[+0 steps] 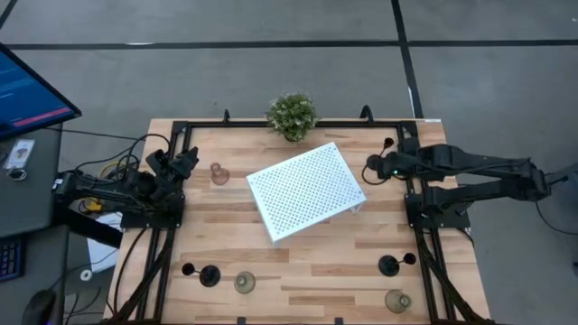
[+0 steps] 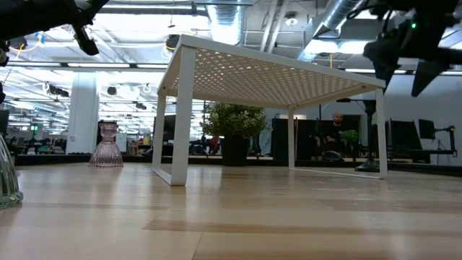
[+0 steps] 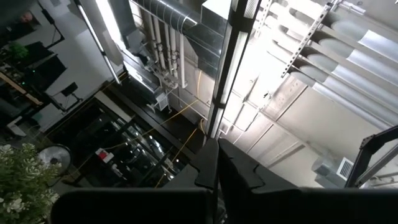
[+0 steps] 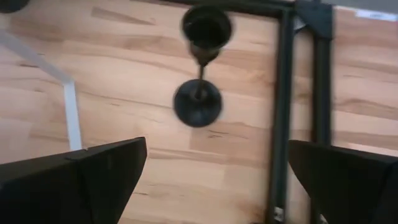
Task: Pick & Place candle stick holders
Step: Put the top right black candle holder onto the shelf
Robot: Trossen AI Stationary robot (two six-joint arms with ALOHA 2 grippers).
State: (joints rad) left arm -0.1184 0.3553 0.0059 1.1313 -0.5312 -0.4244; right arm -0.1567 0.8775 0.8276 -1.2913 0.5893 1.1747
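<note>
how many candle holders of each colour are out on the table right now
black: 3, one at the far right edge, one near left, one near right
pink glassy: 1
olive-green glassy: 2, near left, near right
total: 6

My bench was pale wood planks inside a black frame. On it stood a white perforated tray near the middle, a potted plant at the far edge, a pink holder to its left, and black holders and olive-green holders along the near edge, plus one black holder at the far right.
</note>
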